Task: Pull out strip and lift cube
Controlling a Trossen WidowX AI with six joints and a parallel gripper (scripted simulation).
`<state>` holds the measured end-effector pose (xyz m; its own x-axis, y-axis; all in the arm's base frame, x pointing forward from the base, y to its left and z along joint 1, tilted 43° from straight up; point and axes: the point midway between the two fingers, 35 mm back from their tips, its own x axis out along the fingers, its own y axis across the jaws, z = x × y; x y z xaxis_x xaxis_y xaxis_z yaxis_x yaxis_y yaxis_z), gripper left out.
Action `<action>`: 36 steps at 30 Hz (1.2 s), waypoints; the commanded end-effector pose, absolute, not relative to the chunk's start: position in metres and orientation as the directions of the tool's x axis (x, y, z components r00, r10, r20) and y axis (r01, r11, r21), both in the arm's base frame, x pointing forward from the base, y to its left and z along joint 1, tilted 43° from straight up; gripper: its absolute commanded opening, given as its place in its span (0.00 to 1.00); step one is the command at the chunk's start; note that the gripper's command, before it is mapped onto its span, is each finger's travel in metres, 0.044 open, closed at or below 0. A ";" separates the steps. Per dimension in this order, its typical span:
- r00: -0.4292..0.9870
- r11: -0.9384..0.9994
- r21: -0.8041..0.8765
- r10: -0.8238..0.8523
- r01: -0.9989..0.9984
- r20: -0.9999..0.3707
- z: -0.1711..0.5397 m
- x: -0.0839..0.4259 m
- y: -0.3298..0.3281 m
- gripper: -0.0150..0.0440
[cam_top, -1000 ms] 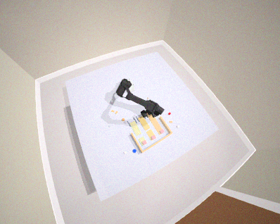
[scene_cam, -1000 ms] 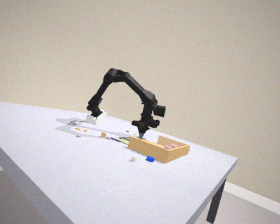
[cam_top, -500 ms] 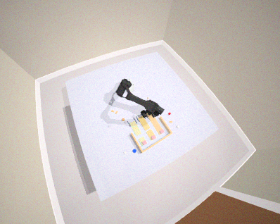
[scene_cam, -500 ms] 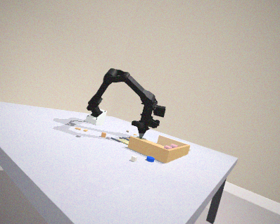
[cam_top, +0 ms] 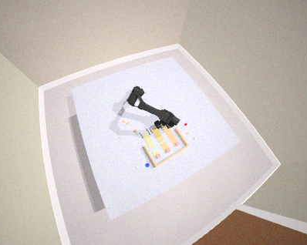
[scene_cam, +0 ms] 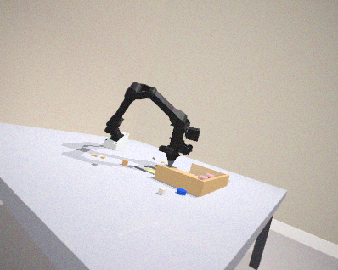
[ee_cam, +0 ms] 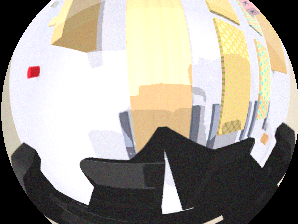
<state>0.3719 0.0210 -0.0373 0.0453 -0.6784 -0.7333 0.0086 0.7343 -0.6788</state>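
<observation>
Broadly, the bench [cam_top: 106,181] is a pale sheet with wide bare margins on every side of the work cluster; its far right corner and edge show in the exterior view, well apart from the objects. The arm [scene_cam: 159,102] arches from its white base [scene_cam: 116,142] down to the near end of the open wooden frame [cam_top: 183,148], three walls with the side toward the arm open. Inside the frame lie three strips: the left strip [cam_top: 149,142], pale and patchy, the middle strip [cam_top: 160,139] and the right strip [cam_top: 170,136], both orange-tan. Three pink cubes sit at the far ends, one per strip: [cam_top: 158,155], [cam_top: 168,149], [cam_top: 177,143]; only one of them shows in the wrist view, so which is the labelled cube cannot be told. The end effector [scene_cam: 171,163] points straight down, fingers pressed together with nothing between them, tip at the near end of a broad plain strip [ee_cam: 156,63]; whether it touches is unclear. Loose smalls outside the frame: one blue disc [cam_top: 146,165], one red piece [cam_top: 185,124], a few orange and white bits.
</observation>
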 end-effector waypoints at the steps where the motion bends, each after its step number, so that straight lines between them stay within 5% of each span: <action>1: 0.046 0.730 -0.683 -0.682 0.005 -0.729 -0.038 0.372 0.019 0.25; 36: 0.047 0.730 -0.683 -0.682 0.005 -0.729 -0.041 0.375 0.017 0.25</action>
<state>0.3739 0.0215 -0.0384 0.0513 -0.6769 -0.7343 0.0060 0.7354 -0.6776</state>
